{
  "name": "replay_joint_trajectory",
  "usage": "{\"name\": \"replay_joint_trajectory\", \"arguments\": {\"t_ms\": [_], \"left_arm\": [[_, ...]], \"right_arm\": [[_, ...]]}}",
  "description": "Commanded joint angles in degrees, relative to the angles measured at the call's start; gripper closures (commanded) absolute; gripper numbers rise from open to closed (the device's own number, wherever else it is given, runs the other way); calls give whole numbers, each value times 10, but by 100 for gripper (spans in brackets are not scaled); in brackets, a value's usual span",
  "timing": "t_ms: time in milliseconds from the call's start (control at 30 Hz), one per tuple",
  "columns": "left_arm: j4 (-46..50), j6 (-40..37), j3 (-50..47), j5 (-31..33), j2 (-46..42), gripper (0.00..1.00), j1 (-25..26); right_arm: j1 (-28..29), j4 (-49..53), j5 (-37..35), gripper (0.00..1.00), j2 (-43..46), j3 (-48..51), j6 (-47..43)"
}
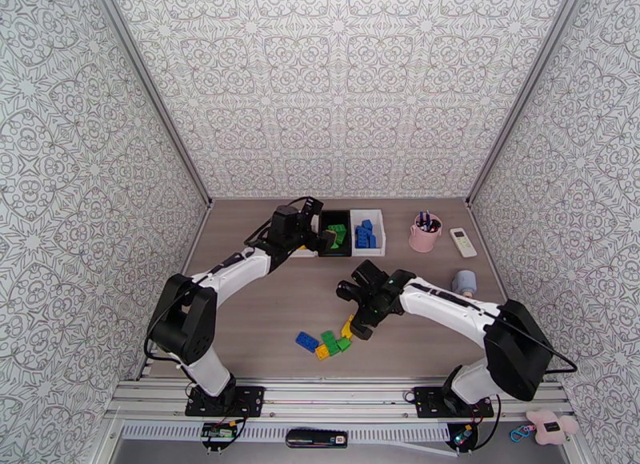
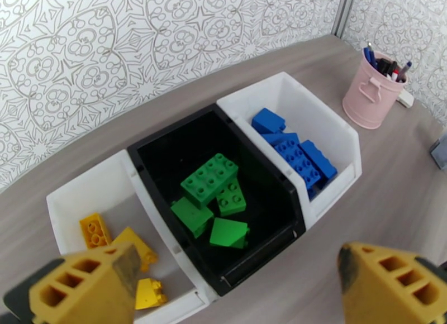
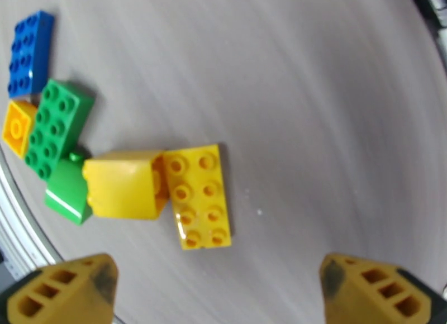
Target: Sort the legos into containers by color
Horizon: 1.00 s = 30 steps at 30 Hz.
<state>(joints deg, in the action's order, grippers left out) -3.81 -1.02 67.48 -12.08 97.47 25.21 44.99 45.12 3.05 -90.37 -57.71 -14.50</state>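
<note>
Yellow, green and blue legos [image 1: 328, 342] sit clustered on the bench [image 1: 264, 314] near the arm bases in the overhead view, the right fingers [image 1: 354, 323] hanging over the cluster's right edge. At the back, the left fingers [image 1: 320, 234] hover at the row of containers [image 1: 382, 235]. If the right arm carries a brick there, I judge the two arms could crowd each other.

From the left wrist, the left fingers [image 2: 84, 286] are spread wide and empty above the near ends of the white bin with yellows [image 2: 67, 199] and the black bin [image 2: 167, 146] of greens; blues fill the far white bin [image 2: 335, 129]. Colours look correctly sorted.

From the right wrist, the right fingers [image 3: 67, 291] are also wide apart, holding nothing, above a flat yellow brick [image 3: 198, 196] that touches a sloped yellow brick [image 3: 123, 182], which in turn butts a green brick [image 3: 67, 194]. Closing here could snag both yellows or shove the neighbours, and a flat brick gives little side to pinch, so it may slip out or tilt.
</note>
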Motion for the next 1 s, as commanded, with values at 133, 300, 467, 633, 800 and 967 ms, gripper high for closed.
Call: {"name": "replay_joint_trajectory", "arguments": {"t_ms": [133, 300, 467, 633, 800, 967], "left_arm": [[14, -1, 3, 7, -12, 3, -2], [17, -7, 7, 5, -11, 3, -2], [22, -10, 7, 3, -10, 3, -2], [22, -11, 4, 6, -14, 3, -3], [23, -10, -4, 8, -20, 3, -2], [21, -9, -16, 11, -23, 3, -2]], "right_arm": [[11, -1, 0, 4, -79, -31, -47], [12, -16, 0, 8, -122, -46, -54], [12, -32, 2, 12, -152, -54, -58], [12, -43, 8, 17, -174, -56, -55], [12, -49, 6, 26, -188, -50, -51], [12, -45, -3, 37, -189, -44, -43]]}}
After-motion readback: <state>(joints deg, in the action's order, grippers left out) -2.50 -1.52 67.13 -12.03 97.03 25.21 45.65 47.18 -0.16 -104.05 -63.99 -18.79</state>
